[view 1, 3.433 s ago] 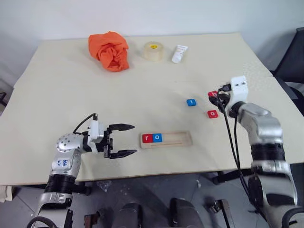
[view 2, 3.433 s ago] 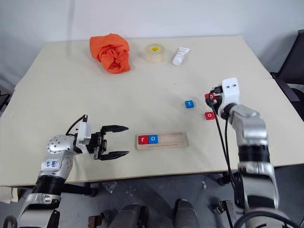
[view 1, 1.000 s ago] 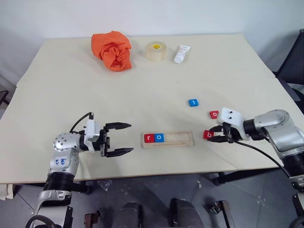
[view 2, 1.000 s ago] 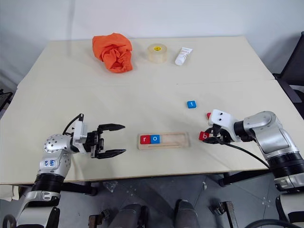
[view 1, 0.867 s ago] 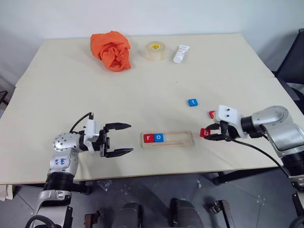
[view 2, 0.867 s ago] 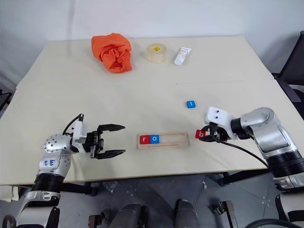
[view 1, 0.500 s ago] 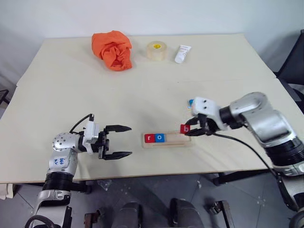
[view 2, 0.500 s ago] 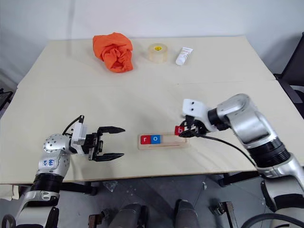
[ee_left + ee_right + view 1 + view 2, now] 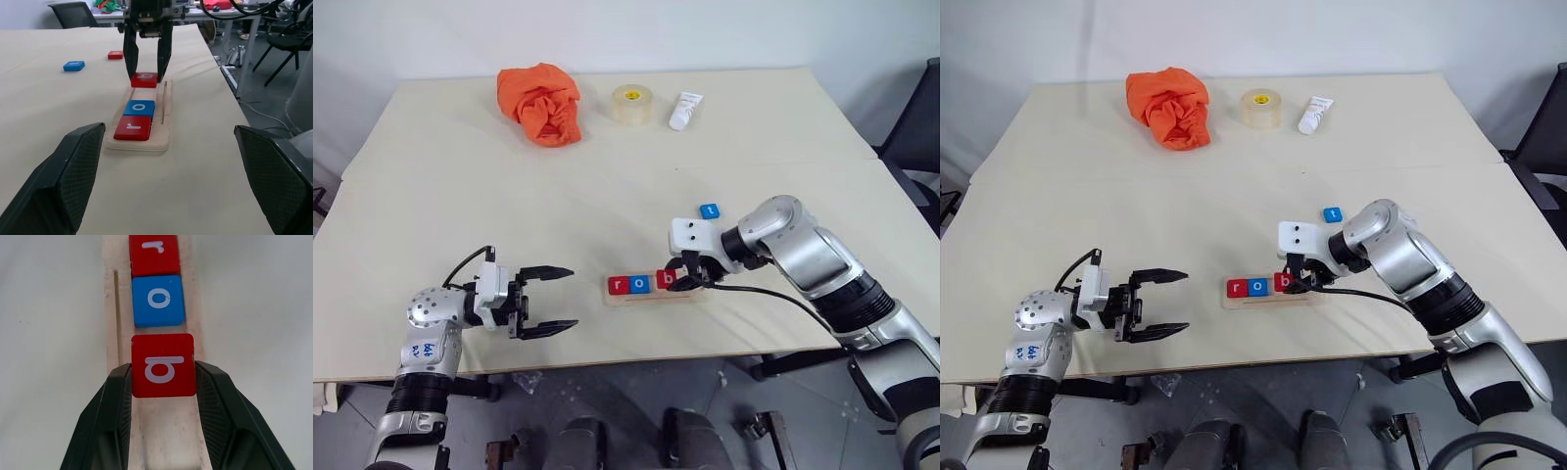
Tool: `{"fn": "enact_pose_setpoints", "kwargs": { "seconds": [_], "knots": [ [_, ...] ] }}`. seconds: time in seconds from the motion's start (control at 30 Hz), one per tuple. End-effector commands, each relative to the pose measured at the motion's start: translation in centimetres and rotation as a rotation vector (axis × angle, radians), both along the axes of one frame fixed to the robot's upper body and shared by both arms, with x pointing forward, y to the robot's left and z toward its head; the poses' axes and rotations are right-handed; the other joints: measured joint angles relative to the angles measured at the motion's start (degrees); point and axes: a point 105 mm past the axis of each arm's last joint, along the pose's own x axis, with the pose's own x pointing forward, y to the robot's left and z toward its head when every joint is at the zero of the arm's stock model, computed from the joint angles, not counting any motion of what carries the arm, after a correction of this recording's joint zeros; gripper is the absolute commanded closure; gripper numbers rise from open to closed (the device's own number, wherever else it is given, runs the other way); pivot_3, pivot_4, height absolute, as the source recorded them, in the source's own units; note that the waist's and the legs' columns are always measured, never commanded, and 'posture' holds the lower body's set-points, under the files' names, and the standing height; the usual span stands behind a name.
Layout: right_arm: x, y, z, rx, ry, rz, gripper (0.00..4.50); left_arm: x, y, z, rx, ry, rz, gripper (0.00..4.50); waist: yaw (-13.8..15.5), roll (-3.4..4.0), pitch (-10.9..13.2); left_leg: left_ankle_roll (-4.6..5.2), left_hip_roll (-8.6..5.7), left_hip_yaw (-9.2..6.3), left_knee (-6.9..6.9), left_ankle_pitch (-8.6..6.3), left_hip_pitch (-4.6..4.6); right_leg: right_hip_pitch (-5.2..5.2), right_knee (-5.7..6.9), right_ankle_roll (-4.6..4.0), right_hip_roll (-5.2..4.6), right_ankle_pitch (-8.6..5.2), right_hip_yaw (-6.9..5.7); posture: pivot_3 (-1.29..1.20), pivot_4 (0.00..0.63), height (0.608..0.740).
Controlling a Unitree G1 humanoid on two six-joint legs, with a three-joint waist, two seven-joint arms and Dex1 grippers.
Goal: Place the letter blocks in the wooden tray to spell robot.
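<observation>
The left tool [image 9: 546,301] hangs over the desk [image 9: 460,196] with its two fingers wide apart, holding nothing. Just to its right lies the wooden tray [image 9: 690,291], with red r [image 9: 154,253] and blue o [image 9: 158,300] side by side. The right tool [image 9: 163,382] squeezes the red b [image 9: 163,364] over the next spot, because b comes third. The blue t [image 9: 709,211] waits farther back. The arm hides the last block here.

tray [image 9: 690,291] right end free, r [image 9: 619,285], o [image 9: 640,284] block left
</observation>
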Motion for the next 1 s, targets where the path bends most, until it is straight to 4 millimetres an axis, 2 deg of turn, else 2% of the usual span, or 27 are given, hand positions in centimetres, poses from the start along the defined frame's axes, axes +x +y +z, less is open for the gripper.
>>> {"fn": "enact_pose_setpoints", "kwargs": {
  "seconds": [0.03, 0.33, 0.97, 1.0],
  "knots": [
    [0.4, 0.7, 0.7, -0.006, -0.039, 0.036, 3.04, -0.3, 0.5, 1.1, -0.013, -0.043, 0.017, 0.0, -0.01, 0.0, 0.0, 0.0, 0.0, 0.0, 0.0, 0.0, 0.0, 0.0, 0.01, 0.0, 0.01, 0.0, 0.0, 0.0, 0.15, 0.74],
    [0.7, 1.2, 0.4, -0.01, -0.036, 0.055, 3.04, -0.3, 0.5, 1.3, -0.018, -0.044, 0.033, 0.0, 0.01, 0.0, 0.0, 0.0, -0.01, -0.01, 0.0, 0.0, 0.0, 0.0, 0.02, 0.0, 0.0, 0.0, -0.01, 0.0, 0.15, 0.74],
    [0.0, 1.1, -0.7, -0.027, -0.007, 0.059, 3.04, 0.1, 0.6, 1.4, -0.018, -0.051, 0.046, 0.0, -0.04, 0.0, 0.0, 0.0, 0.0, -0.01, 0.0, 0.0, 0.0, 0.0, 0.02, 0.0, 0.0, 0.0, -0.02, 0.0, 0.15, 0.74],
    [0.1, 1.1, -0.8, -0.027, -0.007, 0.057, 2.69, 0.1, 0.6, 1.4, -0.017, -0.051, 0.047, 0.0, -0.04, 0.0, 0.0, 0.0, 0.0, -0.01, 0.0, 0.0, 0.0, 0.0, 0.02, 0.0, 0.0, 0.0, -0.02, 0.0, 0.15, 0.74]
  ]
}}
